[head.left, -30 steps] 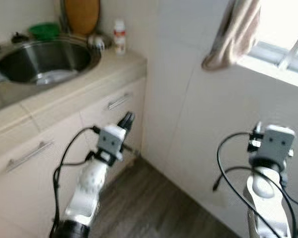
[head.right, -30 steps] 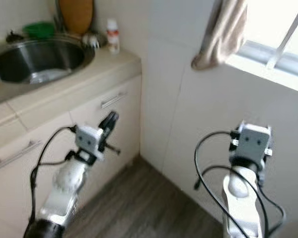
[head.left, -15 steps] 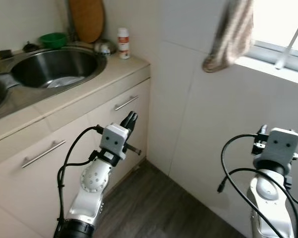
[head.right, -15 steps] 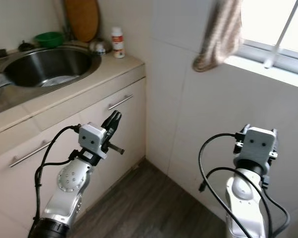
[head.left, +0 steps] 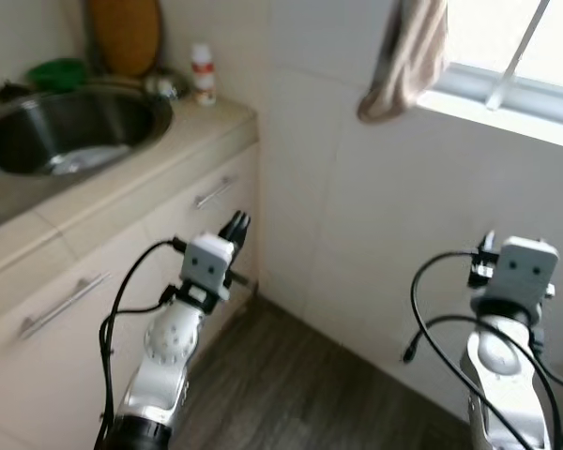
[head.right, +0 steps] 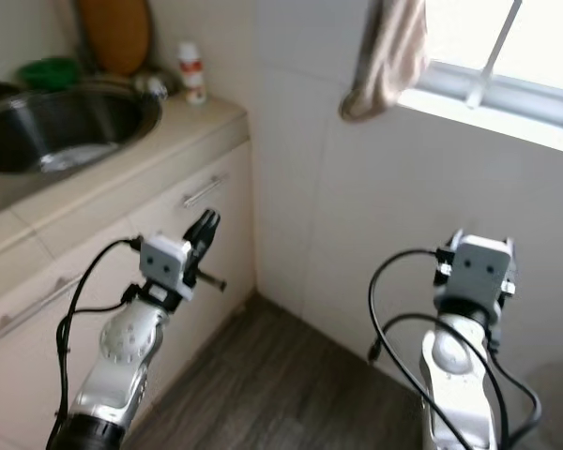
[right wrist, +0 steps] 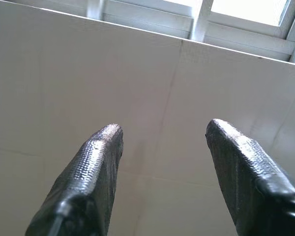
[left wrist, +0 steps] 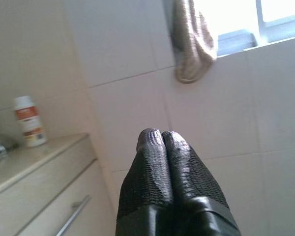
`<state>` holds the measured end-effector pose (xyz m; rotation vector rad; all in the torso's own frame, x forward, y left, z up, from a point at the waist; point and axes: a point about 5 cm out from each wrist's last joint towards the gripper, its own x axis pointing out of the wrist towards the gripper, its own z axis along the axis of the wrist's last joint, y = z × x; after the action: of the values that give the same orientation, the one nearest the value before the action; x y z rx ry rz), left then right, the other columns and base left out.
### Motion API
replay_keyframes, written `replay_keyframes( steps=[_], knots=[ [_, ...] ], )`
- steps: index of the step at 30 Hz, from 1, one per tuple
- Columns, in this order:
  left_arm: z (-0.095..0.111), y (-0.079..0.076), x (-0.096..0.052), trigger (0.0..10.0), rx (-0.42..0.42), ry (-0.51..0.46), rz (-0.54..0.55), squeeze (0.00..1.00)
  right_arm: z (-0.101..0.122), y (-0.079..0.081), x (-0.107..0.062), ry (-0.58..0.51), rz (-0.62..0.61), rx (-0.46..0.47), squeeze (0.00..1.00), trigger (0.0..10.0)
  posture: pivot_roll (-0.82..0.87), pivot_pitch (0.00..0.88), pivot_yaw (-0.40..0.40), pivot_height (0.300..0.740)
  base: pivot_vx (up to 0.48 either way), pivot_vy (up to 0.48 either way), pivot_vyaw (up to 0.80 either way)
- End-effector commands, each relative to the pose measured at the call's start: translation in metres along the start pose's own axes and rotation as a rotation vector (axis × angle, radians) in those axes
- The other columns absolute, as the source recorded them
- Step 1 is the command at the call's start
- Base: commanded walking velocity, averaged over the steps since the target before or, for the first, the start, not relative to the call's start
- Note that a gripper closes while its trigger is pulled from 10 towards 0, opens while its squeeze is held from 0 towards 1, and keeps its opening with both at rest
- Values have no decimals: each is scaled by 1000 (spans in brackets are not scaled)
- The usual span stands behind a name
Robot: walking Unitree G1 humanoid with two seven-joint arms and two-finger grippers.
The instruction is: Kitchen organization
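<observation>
My left gripper [head.left: 237, 225] is raised in front of the beige cabinet drawers, fingers pressed together and holding nothing; in the left wrist view the shut fingertips [left wrist: 152, 140] point toward the tiled wall. My right gripper [right wrist: 164, 130] stands open and empty, facing the white tiled wall below the window. Its grey wrist housing [head.left: 521, 267] hides the fingers in the eye views. On the counter at the far left lies a steel sink [head.left: 38, 155]. A small white bottle with a red label [head.left: 203, 73] stands at the counter's corner.
A wooden cutting board [head.left: 122, 33] and a green bowl [head.left: 56, 73] stand behind the sink. Two drawer handles [head.left: 213, 192] face me. A beige towel [head.left: 403, 56] hangs by the window sill [head.left: 507, 94]. Dark wood floor [head.left: 291, 394] stretches between the cabinet and the wall.
The whole picture has shifted and blurred, so the camera has moved. Both arms keep the same pose; the left gripper stays shut and the right open.
</observation>
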<state>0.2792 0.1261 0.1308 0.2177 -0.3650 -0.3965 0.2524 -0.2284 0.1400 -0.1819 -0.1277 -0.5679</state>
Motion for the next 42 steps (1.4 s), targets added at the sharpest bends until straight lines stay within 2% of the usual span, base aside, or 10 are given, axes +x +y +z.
replay_keyframes(
  steps=[1,5,8,15,21,27,32,42],
  knots=[
    [0,0,1,10000,16,8,-16,0,1,0,1,-3,1,1,0,10000,100,0,-52,740,0,-480,0],
    [0,0,1,10000,13,6,-12,0,0,0,2,0,0,1,0,10000,101,0,-52,740,0,-480,0],
    [2,0,1,10000,-3,-18,-1,0,0,0,1,2,0,2,0,10000,103,0,-52,740,0,0,-800],
    [1,0,0,10000,-1,-1,-6,0,-1,0,1,2,1,3,0,10000,104,0,-52,740,0,0,0],
    [0,0,1,10000,-2,10,-11,0,-1,0,2,4,-1,3,0,10000,101,0,-52,740,0,410,0],
    [0,0,1,10000,-7,3,-10,0,-1,-1,2,5,-4,4,0,10000,99,0,-53,740,0,480,-800],
    [1,0,1,10000,0,-3,-10,0,-1,-2,2,4,-5,2,0,10000,99,0,-55,740,0,0,-800],
    [1,-1,1,10000,8,-4,-15,0,0,-1,2,3,-6,3,0,10000,98,0,-55,740,0,0,-160]
  ],
)
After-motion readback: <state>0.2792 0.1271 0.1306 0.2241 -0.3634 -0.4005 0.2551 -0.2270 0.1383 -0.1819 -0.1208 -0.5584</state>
